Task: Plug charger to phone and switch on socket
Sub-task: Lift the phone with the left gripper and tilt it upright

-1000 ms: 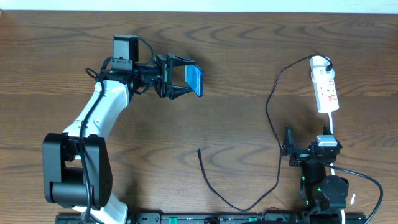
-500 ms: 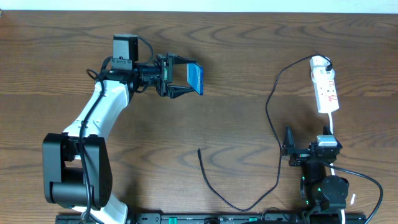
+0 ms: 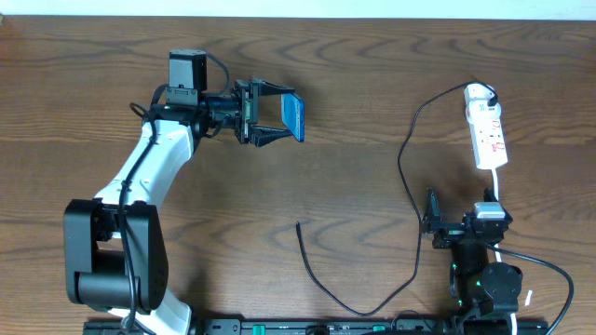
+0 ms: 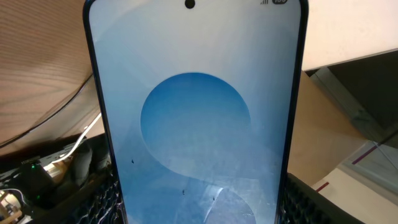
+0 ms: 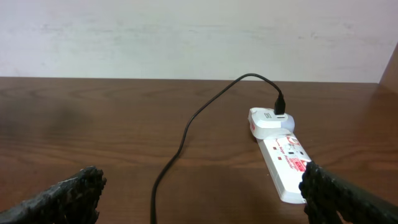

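Filling the left wrist view, the phone (image 4: 196,124) faces the camera screen-on. Its lit blue face, marked with a darker circle, runs off the bottom of the frame, so its lower edge is cut off. The left jaws stand part open and clamp its two long sides, with only the dark ribbed fingers (image 4: 93,199) showing at the lower corners. Only the overhead view shows the phone held on edge above the desk (image 3: 372,84), well left of everything else.

In the right wrist view the right jaws are spread wide with nothing between them, well above the near part of the desk. Beyond them the charger (image 5: 186,134) curves up the desk to a white adapter (image 5: 268,119) plugged into the far end of the socket (image 5: 283,163). That view cuts off the cable's loose end. Overhead, it lies on the desk near the centre, touching nothing and well apart from the phone. The socket's red switch marks are too small to read in either view.
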